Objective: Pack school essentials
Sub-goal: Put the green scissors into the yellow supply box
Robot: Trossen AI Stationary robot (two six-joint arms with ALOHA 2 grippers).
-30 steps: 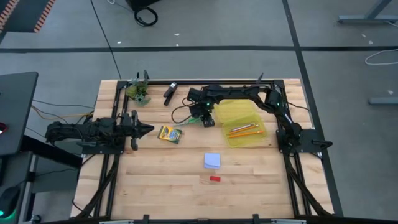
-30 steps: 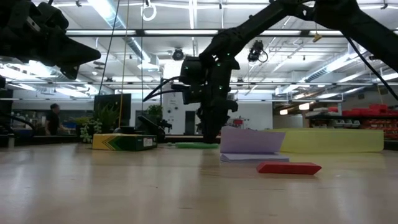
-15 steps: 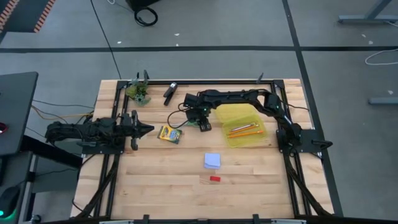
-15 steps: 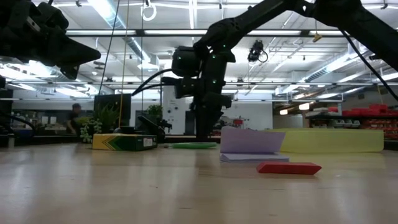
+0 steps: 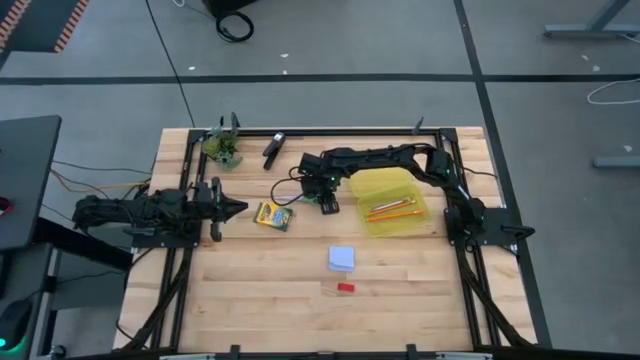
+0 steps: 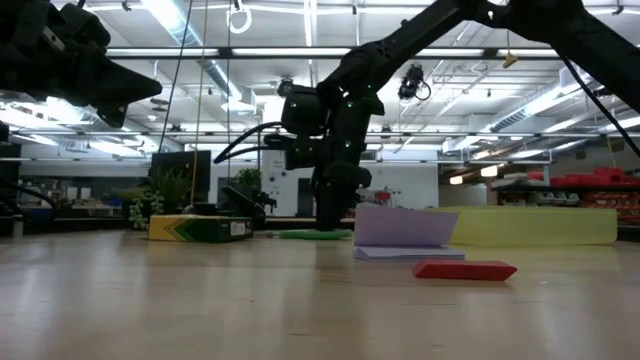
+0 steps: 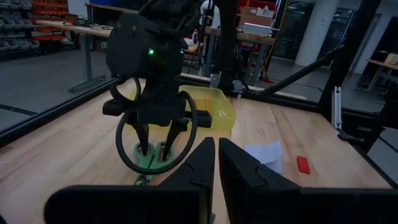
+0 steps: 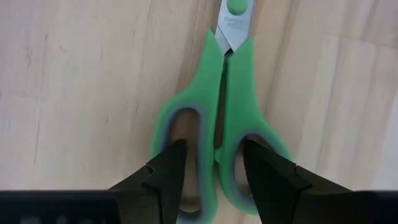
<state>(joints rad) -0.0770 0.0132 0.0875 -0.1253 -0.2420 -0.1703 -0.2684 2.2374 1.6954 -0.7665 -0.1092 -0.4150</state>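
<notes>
The scissors are lying flat on the tabletop in the upper middle of the high view, just left of the yellow case, closed, with the blades pointing away from me in my right wrist view. My right end effector is standing over the green handles with one finger tip in each loop, on either side of the middle web, jaws partly apart and not yet gripping anything that I can confirm. In the low view I am reaching straight down at the tabletop.

I judge the step in hand to be the pick of the scissors. To do it well I am aiming to keep both tips low, touching the wood, and to close squarely on the two inner handle bars so the pair cannot pivot or splay. A slow, level lift should follow only once the squeeze feels firm.

The case, right of me, is already holding orange pencils. The crayon box is lying left of centre, the note pad and eraser lower down. My left end effector is waiting at the left edge, fingers nearly together, holding nothing.
</notes>
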